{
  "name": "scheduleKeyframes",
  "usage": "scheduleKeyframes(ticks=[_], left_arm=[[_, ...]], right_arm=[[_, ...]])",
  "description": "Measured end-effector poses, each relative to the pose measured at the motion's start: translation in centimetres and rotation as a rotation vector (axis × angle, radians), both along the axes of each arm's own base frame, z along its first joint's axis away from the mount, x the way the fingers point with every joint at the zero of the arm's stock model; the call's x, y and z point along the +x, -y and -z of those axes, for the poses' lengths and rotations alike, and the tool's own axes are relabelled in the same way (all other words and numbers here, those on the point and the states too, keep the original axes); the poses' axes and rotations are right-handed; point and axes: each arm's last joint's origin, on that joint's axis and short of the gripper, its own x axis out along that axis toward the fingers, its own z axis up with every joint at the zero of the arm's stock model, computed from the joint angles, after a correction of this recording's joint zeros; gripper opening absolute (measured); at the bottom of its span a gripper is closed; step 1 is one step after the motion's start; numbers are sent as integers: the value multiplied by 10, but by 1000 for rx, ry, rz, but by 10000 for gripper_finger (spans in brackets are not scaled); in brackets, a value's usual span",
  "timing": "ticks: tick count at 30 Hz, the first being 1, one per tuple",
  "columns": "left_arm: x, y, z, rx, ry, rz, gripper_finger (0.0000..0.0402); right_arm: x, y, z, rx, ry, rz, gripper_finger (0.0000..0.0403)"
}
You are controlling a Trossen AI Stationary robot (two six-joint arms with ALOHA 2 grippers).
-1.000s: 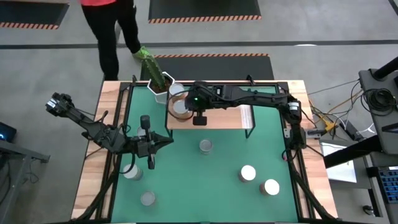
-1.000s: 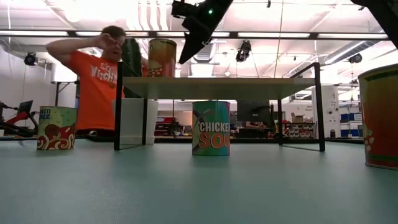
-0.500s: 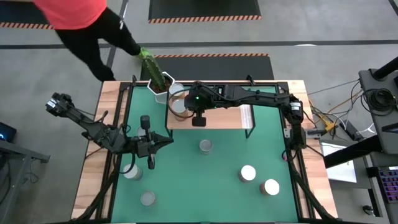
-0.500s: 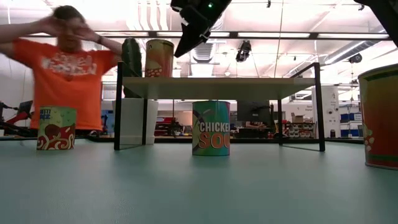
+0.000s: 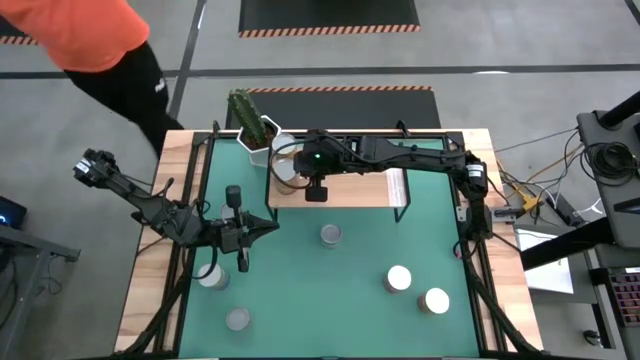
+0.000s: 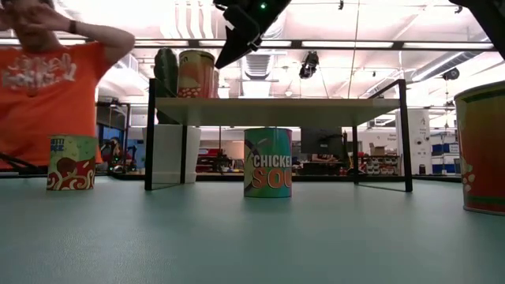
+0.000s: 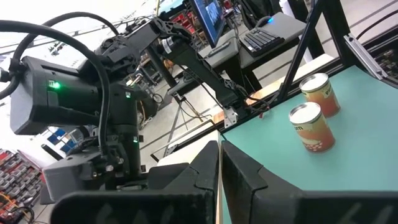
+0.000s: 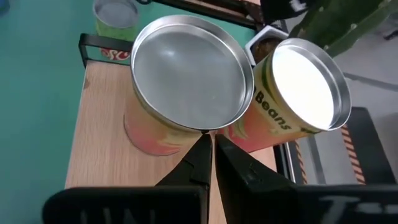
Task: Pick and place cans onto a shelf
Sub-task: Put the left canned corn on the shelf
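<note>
My right pincer [image 8: 208, 144], fingers together and empty, hovers just above two cans [image 8: 186, 81] standing side by side on the shelf [image 8: 99, 155]. They look rigid, smooth and likely slippery; I judge a grip across the round sides safest.

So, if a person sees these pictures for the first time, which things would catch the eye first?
Probably the right arm, stretched across the shelf, with its shut end effector just above two cans standing side by side at the shelf's end near the cactus pot. Next, the person in an orange shirt behind the table, and the other cans scattered upright on the green mat.
</note>
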Motion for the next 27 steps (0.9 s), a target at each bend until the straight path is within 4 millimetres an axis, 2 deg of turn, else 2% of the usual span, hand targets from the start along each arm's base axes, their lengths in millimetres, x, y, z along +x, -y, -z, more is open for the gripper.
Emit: scheduleKeyframes(ticks=[9, 15, 21, 27], left_arm=[[0, 0, 0, 0, 0, 1, 0], [0, 0, 0, 1, -3, 0, 0], [0, 0, 0, 2, -3, 0, 0], [0, 0, 0, 2, -4, 0, 0]], right_arm=[[3, 1, 1, -27, 37, -4, 9], [-2, -2, -6, -85, 22, 36, 9], [-3, -11, -21, -74, 127, 6, 9], [9, -12, -11, -8, 266, -70, 9]])
